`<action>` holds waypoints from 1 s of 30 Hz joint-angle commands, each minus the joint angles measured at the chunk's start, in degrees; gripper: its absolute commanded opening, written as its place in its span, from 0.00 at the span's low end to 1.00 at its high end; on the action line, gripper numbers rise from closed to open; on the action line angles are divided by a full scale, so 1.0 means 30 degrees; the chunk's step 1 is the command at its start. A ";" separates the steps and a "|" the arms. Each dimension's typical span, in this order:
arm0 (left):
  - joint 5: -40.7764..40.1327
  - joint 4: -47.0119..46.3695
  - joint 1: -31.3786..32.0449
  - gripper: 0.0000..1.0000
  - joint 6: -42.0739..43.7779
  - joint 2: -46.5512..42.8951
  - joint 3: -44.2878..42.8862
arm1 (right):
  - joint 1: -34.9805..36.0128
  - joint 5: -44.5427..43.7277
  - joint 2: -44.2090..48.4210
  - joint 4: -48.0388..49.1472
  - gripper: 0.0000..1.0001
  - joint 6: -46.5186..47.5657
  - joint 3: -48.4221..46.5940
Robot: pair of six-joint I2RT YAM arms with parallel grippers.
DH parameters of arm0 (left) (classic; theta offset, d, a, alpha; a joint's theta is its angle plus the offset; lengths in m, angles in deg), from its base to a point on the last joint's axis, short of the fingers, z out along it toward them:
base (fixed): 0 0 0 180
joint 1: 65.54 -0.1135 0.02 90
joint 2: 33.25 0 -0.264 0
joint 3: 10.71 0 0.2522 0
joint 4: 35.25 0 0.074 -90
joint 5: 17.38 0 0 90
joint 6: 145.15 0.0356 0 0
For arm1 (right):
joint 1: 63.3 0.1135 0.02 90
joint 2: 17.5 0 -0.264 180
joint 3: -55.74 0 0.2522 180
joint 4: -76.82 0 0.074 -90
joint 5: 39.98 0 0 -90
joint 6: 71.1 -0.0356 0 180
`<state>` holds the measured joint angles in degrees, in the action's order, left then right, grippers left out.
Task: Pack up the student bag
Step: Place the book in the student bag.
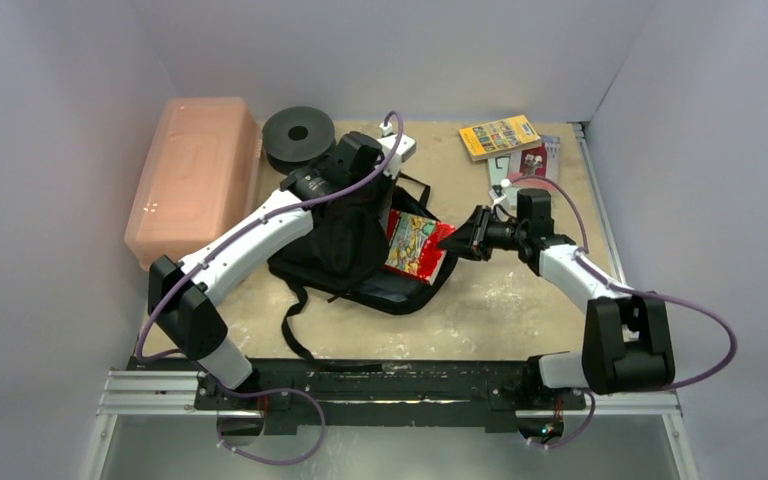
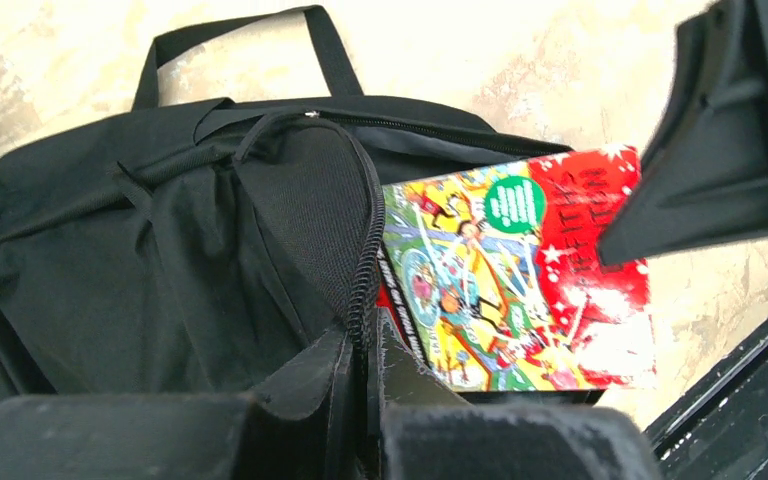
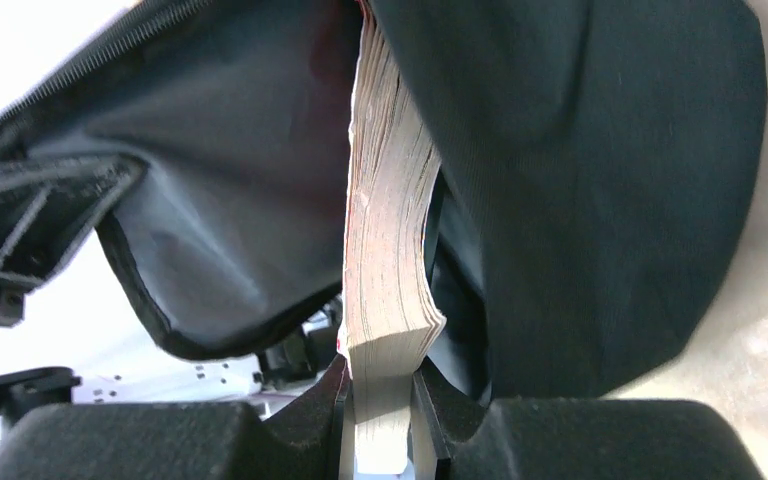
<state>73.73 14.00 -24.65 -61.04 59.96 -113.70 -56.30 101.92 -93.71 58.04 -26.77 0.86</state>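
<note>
Book [image 1: 412, 245] partly inside student bag [image 1: 340, 250], box [image 1: 192, 175] behind-left.

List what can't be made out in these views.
Top view: inside of the student bag, covered by its own flap and the left arm; contents unknown.
Left wrist view: title of the book, blurred and partly overlapped by the right end effector.
Right wrist view: the book's far end, swallowed by black fabric.
Top view: print on the yellow item at the far edge, too small to read.
</note>
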 commanded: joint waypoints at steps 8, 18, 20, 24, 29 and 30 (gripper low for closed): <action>0.0293 -0.1315 -0.0113 0.00 0.0874 -0.1992 -0.1064 | 0.1176 0.1794 -0.3137 1.1274 0.00 -0.6206 -0.0301; 0.1361 -0.1468 -0.0083 0.00 -0.0089 -0.1510 -0.1293 | 0.4247 -0.0910 -0.9521 1.8328 0.00 -0.9766 -0.2804; 0.1645 -0.1460 -0.0093 0.00 -0.0109 -0.1384 -0.1170 | 0.4572 -0.1555 -1.0986 2.1379 0.00 -1.1142 -0.3295; 0.1943 -0.1421 -0.0094 0.00 0.0180 -0.1538 -0.0697 | 0.5156 -0.2263 -1.3061 2.2131 0.00 -1.0703 -0.4865; 0.2276 -0.1713 -0.0092 0.00 0.0422 -0.1606 -0.0183 | 0.5424 -0.3358 -1.3319 1.6231 0.00 -0.6785 -0.7088; 0.2324 -0.1720 -0.0093 0.00 0.0397 -0.1551 -0.0145 | 0.5472 -0.3564 -1.3273 1.5368 0.00 -0.6226 -0.7381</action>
<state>76.41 15.07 -25.38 -60.25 57.53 -113.61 -40.17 95.87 -135.43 109.14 -52.80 -15.34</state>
